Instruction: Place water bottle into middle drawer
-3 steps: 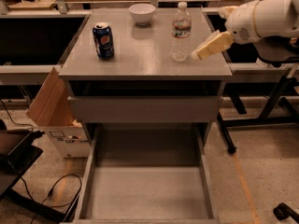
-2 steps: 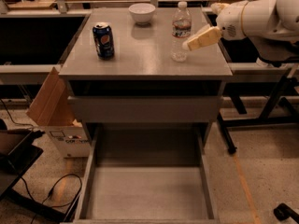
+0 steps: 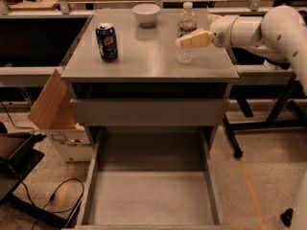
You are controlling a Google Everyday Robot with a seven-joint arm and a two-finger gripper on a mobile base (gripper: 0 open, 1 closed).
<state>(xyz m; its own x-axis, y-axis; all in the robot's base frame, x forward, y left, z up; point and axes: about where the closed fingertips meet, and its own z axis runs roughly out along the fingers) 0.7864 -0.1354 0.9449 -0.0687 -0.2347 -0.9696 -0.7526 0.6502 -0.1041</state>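
Claw point(image 3: 191, 40): has advanced to water bottle point(image 3: 186, 22) on tabletop point(image 3: 144, 56), grasp imminent; grip open; middle drawer point(image 3: 151, 200) open below.

Soda can point(image 3: 106, 42): blue, with a round red, white and blue emblem on its side; the lettering cannot be made out.
Water bottle point(image 3: 186, 23), right of the soda can: a pale label band whose print is too small to read.
Cardboard box point(image 3: 72, 142), on the floor below and left of the soda can: a short line of dark print on its white front, not legible.
Gripper point(image 3: 191, 40), right of the soda can: at the water bottle's mid-height, covering part of the label band.
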